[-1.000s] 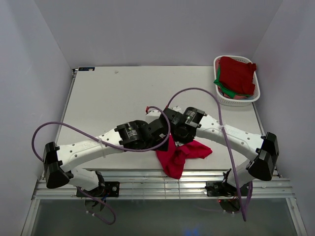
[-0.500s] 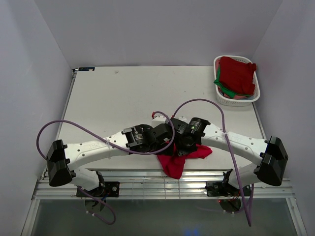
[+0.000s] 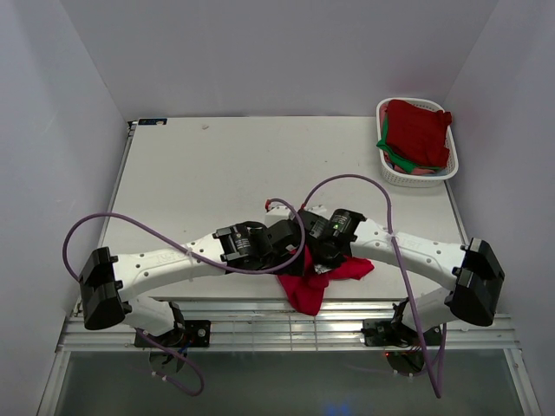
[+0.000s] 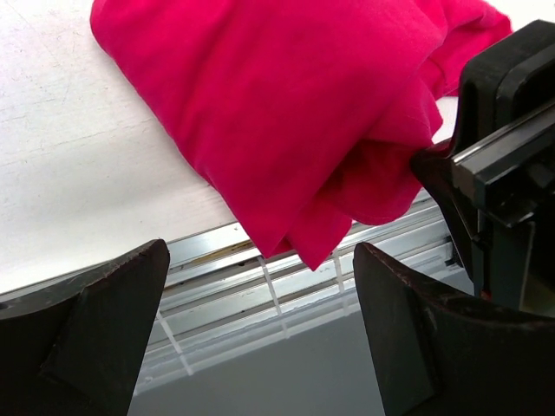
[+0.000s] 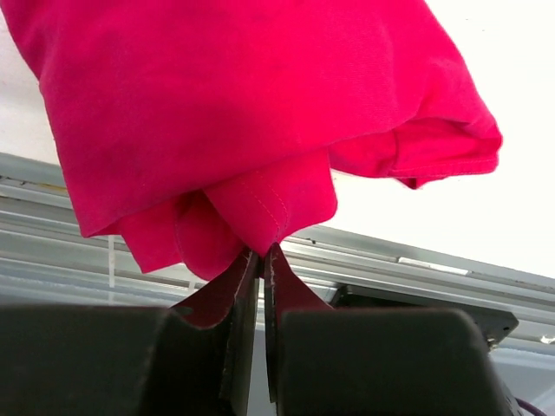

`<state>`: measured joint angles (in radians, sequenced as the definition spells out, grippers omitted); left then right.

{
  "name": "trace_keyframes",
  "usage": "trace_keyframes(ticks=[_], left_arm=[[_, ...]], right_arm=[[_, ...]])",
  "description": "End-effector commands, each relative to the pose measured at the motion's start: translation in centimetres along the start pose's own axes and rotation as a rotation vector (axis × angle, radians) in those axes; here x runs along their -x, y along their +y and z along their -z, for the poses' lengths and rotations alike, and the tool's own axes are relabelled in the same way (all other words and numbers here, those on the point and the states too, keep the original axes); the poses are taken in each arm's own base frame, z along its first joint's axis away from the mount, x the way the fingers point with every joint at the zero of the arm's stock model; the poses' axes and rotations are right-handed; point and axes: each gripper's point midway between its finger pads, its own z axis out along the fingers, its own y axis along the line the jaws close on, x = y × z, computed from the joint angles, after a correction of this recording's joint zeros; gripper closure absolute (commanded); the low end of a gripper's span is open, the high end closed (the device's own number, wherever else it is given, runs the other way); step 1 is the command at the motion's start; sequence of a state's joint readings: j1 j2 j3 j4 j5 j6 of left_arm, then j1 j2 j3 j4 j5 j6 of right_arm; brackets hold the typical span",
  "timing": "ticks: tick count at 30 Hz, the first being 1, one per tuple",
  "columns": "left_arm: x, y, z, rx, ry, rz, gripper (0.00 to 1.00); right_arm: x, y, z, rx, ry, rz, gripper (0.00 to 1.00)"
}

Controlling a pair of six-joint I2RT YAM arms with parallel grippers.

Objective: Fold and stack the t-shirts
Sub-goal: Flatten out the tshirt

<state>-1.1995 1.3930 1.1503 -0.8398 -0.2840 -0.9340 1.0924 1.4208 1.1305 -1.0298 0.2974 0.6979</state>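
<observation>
Pale lilac walls (image 3: 87, 78) close in a white bench (image 3: 199, 173) on three sides. Silver metal rails (image 3: 260, 325) run along the near edge of the bench.

Two white and black robot arms reach in from the near corners and meet near the middle of the front edge. The left arm (image 3: 165, 264) stretches low from the left. The right arm (image 3: 416, 251) stretches low from the right. A purple cable (image 3: 347, 179) loops above each arm.

A white slotted basket (image 3: 414, 181) sits at the far right corner of the bench. It holds a dark red t-shirt (image 3: 418, 130) lying on top of a green t-shirt (image 3: 392, 154), of which only an edge shows on the left side.

A crimson t-shirt (image 3: 308, 290) lies bunched at the near edge of the bench, right where the two arms meet, and well apart from the basket. Its lower part hangs past the edge over the rails.

In the right wrist view, the right tool (image 5: 263, 260) has its fingers pressed together, pinching a stitched fold of the crimson t-shirt that hangs down over the rails.

In the left wrist view, the left tool (image 4: 260, 260) has its fingers spread wide, one on each side of the hanging cloth, holding nothing. The cloth sits beyond the fingertips, and I cannot tell whether they touch it.
</observation>
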Motion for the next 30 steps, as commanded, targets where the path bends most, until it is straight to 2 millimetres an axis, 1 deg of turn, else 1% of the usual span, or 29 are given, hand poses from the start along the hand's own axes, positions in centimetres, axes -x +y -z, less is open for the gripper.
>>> trace_keyframes(ticks=[1, 3, 4, 7, 8, 9, 10, 11, 14, 15, 17, 18, 19, 20, 21, 22, 24, 25, 27, 28, 29, 30], left_arm=[[2.6, -3.5, 1.4, -0.16, -0.086, 0.031, 0.02], [2.7, -3.5, 1.4, -0.16, -0.086, 0.032, 0.02], [2.7, -3.6, 1.4, -0.159, -0.087, 0.031, 0.02], [3.0, -3.8, 1.6, -0.165, -0.096, 0.033, 0.02], [3.2, -3.8, 1.7, -0.165, -0.102, 0.034, 0.02], [3.3, -3.8, 1.8, -0.164, -0.107, 0.034, 0.02], [3.6, -3.9, 2.2, -0.171, -0.117, 0.036, 0.02], [3.9, -3.8, 2.3, -0.168, -0.13, 0.039, 0.02], [4.6, -3.7, 3.2, -0.174, -0.159, 0.046, 0.02], [4.9, -3.7, 3.5, -0.172, -0.173, 0.05, 0.02], [5.7, -3.8, 4.6, -0.186, -0.201, 0.061, 0.02], [6.1, -3.7, 4.9, -0.186, -0.215, 0.068, 0.02], [6.5, -3.8, 5.5, -0.196, -0.229, 0.073, 0.02], [7.1, -4.1, 6.5, -0.219, -0.251, 0.084, 0.02], [7.5, -4.2, 7.1, -0.23, -0.263, 0.087, 0.02], [7.8, -4.2, 7.5, -0.236, -0.274, 0.09, 0.03], [8.6, -4.5, 8.9, -0.268, -0.303, 0.1, 0.03], [8.8, -4.6, 9.4, -0.277, -0.311, 0.101, 0.03], [9.3, -4.7, 10.4, -0.302, -0.33, 0.112, 0.03], [9.5, -4.7, 10.6, -0.306, -0.34, 0.118, 0.03], [9.8, -4.9, 11.0, -0.321, -0.355, 0.127, 0.03], [9.8, -4.9, 10.9, -0.325, -0.359, 0.127, 0.03]], right_arm=[[0.7, 0.5, 1.1, -0.044, -0.041, 0.054, 0.92], [1.1, 0.3, 2.0, -0.05, -0.051, 0.056, 0.92], [1.7, 0.4, 2.9, -0.048, -0.067, 0.053, 0.92], [2.9, 0.3, 4.5, -0.053, -0.102, 0.049, 0.92], [4.1, 0.4, 6.3, -0.042, -0.135, 0.039, 0.92], [5.0, 0.5, 7.3, -0.035, -0.165, 0.034, 0.92], [6.3, 0.4, 8.6, -0.039, -0.217, 0.033, 0.92], [8.4, 0.8, 11.4, -0.01, -0.285, 0.024, 0.92], [12.1, 1.5, 16.1, 0.048, -0.424, 0.016, 0.92], [14.1, 2.2, 19.1, 0.108, -0.504, -0.002, 0.92], [15.8, 2.9, 21.6, 0.159, -0.569, -0.012, 0.92], [17.0, 3.3, 23.5, 0.194, -0.62, -0.02, 0.92], [17.4, 3.5, 24.1, 0.209, -0.637, -0.023, 0.92], [17.6, 3.6, 24.3, 0.212, -0.643, -0.025, 0.92], [17.8, 3.5, 23.9, 0.2, -0.638, -0.026, 0.92], [17.5, 3.5, 22.6, 0.173, -0.607, -0.011, 0.92], [16.9, 3.8, 21.6, 0.171, -0.572, -0.001, 0.92], [16.8, 4.6, 21.7, 0.216, -0.56, 0.002, 0.92], [17.0, 5.2, 23.2, 0.294, -0.6, -0.003, 0.92], [17.1, 5.4, 23.3, 0.309, -0.612, -0.003, 0.92], [17.5, 5.2, 24.1, 0.32, -0.651, -0.009, 0.92], [17.7, 4.9, 23.9, 0.304, -0.655, -0.011, 0.92]])
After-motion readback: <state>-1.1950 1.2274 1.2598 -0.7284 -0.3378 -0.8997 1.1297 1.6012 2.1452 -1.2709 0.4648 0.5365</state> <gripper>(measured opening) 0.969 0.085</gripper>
